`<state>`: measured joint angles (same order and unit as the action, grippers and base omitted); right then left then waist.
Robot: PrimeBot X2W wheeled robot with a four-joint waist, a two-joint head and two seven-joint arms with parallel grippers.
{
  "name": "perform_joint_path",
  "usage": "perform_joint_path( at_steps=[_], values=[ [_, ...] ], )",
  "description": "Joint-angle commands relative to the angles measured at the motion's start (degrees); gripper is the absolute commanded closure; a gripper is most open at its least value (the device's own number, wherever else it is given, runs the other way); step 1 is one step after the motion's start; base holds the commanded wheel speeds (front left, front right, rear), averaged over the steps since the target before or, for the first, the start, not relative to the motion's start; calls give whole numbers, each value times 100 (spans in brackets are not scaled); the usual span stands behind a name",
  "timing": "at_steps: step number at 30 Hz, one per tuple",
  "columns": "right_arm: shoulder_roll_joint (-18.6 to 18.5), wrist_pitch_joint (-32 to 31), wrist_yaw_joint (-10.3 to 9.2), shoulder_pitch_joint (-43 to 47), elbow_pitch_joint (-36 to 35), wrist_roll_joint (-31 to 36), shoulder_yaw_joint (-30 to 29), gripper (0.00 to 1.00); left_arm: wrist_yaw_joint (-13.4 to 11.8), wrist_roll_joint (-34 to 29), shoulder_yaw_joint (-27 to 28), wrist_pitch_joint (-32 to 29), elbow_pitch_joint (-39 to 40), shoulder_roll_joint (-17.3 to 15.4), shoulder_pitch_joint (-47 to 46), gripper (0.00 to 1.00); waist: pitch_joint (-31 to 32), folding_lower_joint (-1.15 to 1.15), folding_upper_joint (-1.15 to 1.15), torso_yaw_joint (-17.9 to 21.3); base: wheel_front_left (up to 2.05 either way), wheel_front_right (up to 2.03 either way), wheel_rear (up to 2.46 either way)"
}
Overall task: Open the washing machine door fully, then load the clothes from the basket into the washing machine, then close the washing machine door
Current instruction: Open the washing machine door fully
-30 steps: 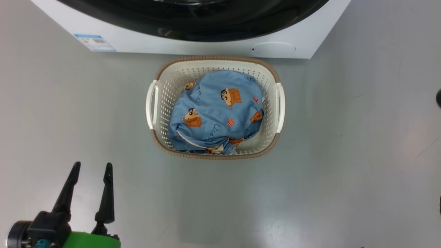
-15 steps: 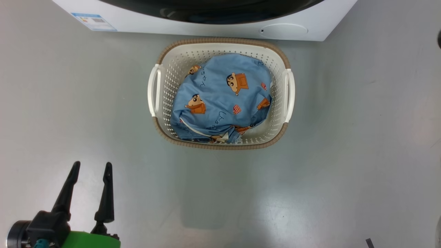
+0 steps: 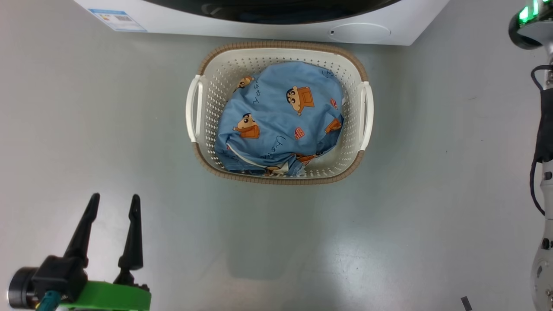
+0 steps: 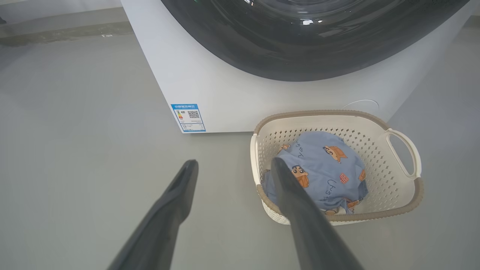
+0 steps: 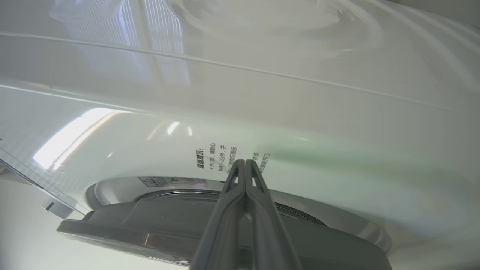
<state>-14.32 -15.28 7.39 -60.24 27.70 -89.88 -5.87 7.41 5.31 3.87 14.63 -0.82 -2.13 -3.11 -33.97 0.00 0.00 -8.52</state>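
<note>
The cream basket [image 3: 281,44] stands on the floor just before the white washing machine [image 3: 242,26]. Light-blue cartoon-print clothes [image 3: 281,121] lie bunched inside it. The machine's glossy black door [image 3: 281,7] shows as a dark arc at the top. My left gripper [image 3: 115,198] hovers open and empty at the lower left, well short of the basket. In the left wrist view, that gripper [image 4: 233,163] points at the floor left of the basket [image 4: 318,112], the clothes [image 4: 330,168] and the door [image 4: 311,37]. My right gripper [image 5: 244,162] is shut and empty, close to the machine's white front [image 5: 318,123] by the door's dark grey edge [image 5: 131,225].
A blue label [image 4: 188,117] sits low on the machine's left front corner. My right arm [image 3: 543,129] stands along the right edge of the head view. Grey floor [image 3: 302,242] spreads around the basket.
The head camera has shifted, so the basket and the machine sit higher in the picture. My right arm has come into the right edge. Both grippers keep their states.
</note>
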Motion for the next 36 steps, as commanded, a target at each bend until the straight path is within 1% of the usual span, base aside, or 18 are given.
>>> perform_joint_path(
  at_steps=[1,11,36],
  values=[
    [100,-63,10,-82,-122,42,120,100,7,39,186,37,75,-77,-85,0,-5,0,0,-7,0,0,0],
    [159,-232,10,-185,-69,123,414,100,7,73,185,37,15,-76,-151,0,27,0,0,-38,0,0,0],
    [-79,-544,10,-610,-276,152,839,100,8,117,46,37,-91,-75,-80,0,-100,0,0,-156,0,0,0]
  ],
)
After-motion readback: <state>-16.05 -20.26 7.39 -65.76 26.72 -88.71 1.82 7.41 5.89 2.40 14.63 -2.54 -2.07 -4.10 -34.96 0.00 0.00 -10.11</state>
